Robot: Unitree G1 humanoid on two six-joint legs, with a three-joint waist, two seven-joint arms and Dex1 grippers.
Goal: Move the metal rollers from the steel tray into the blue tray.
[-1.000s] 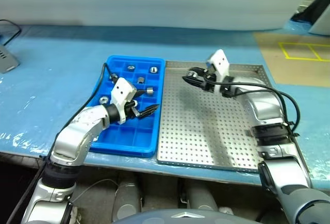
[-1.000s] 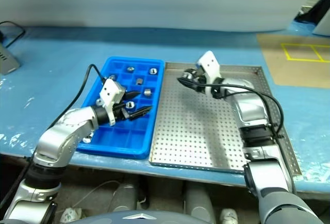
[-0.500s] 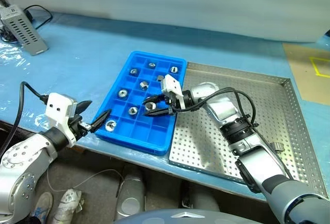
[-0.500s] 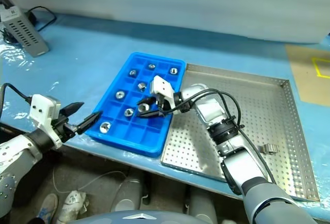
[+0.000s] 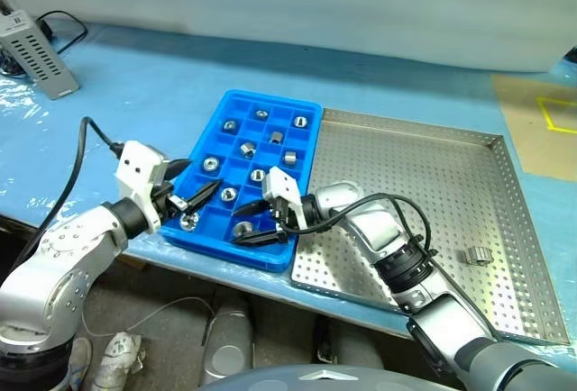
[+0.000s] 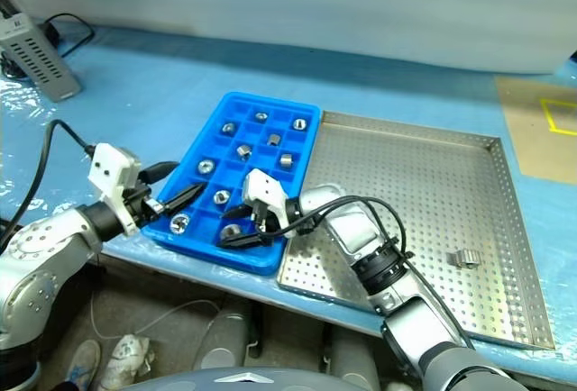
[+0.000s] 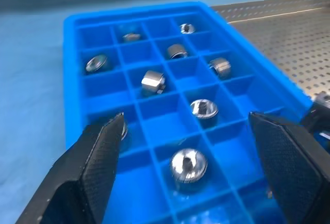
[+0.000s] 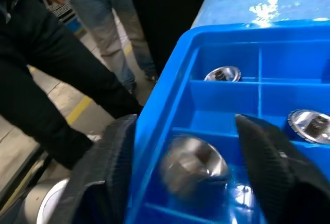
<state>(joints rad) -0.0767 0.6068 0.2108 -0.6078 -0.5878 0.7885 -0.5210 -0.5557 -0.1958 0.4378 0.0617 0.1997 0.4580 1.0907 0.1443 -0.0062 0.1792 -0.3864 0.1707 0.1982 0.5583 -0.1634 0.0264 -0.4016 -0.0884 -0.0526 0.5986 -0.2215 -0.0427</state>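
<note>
The right gripper (image 5: 255, 222) is hanging low over the near end of the blue tray (image 5: 236, 107), its two black fingers spread apart and holding nothing. In the right wrist view, a shiny roller (image 8: 195, 161) is lying in the compartment right between those fingers (image 8: 116, 167), apart from both of them. The arm behind the gripper is reaching across from the steel tray (image 5: 424, 184), with its black cable looping above the perforated floor.

The left gripper (image 5: 196, 196) is hovering at the tray's near left corner, pointing in toward the compartments. Its fingers (image 7: 98, 157) are also standing wide apart with nothing between them. Its wrist view is looking down the length of the grid, where a rounded piece (image 7: 188, 165) is sitting in a near compartment and others are lying singly in compartments farther along.

The metal rollers (image 5: 247, 149) are mostly sitting in the blue tray, scattered one to a square from the far end to the near end. One more, a lone roller (image 5: 478, 256), is lying on the steel tray's floor near its right rim, well apart from both grippers. The two trays are lying side by side, touching along their long edges, on a blue table covering (image 5: 135, 85). A grey vented box (image 5: 34, 49) with a cable is sitting at the far left. In the right wrist view, people's legs (image 8: 108, 22) are showing beyond the table edge.
</note>
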